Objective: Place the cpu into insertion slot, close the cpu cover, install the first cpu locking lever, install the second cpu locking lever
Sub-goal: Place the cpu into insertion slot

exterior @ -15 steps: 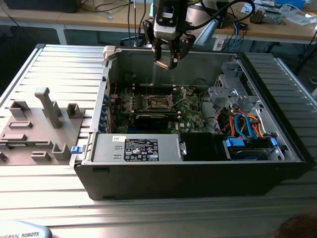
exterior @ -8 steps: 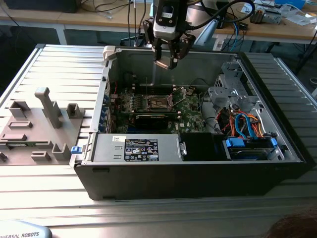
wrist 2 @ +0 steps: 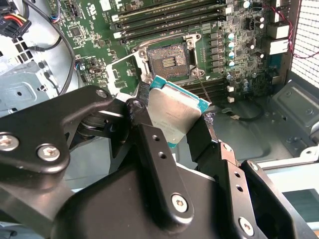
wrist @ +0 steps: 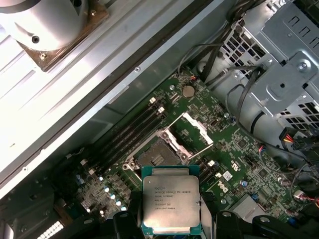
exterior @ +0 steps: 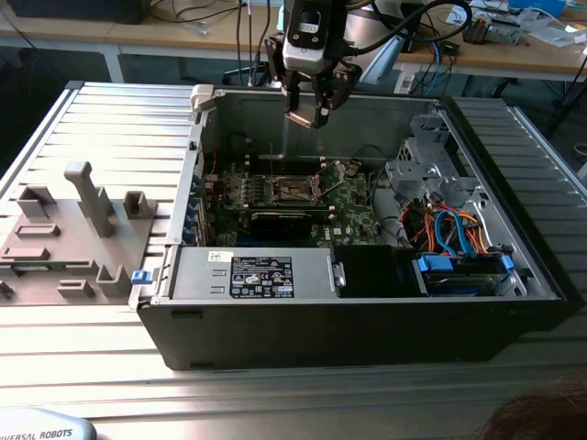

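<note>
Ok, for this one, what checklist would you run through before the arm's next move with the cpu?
1. Grip on the cpu: ok, the jaws are shut on two opposite edges.
2. Is the insertion slot empty: ok, its bare contacts show.
3. Is the cpu cover open: ok, it stands raised beside the slot.
4. Is the cpu down at the slot: not ok, it is held above the motherboard, apart from the slot.
5. Do the cpu's corners match the slot: cannot tell.
</note>
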Tool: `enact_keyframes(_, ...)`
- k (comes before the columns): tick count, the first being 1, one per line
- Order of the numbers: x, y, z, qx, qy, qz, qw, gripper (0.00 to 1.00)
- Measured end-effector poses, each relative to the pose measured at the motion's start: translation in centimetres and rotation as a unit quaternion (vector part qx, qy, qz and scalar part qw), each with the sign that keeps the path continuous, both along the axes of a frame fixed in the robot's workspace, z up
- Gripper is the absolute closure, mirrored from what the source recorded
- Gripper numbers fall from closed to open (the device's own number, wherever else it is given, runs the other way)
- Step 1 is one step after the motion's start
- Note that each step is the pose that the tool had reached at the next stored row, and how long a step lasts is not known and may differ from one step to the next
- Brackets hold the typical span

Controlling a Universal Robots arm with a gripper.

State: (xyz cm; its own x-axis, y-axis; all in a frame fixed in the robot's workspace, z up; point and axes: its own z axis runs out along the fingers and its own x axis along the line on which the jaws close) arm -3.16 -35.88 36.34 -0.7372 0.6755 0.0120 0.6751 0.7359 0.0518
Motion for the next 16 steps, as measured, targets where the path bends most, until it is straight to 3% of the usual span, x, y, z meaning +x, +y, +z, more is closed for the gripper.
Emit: enact_keyframes(16,0.00,0.00,0.00,0.0000,0.0000,-0.009,1.0000,0.46)
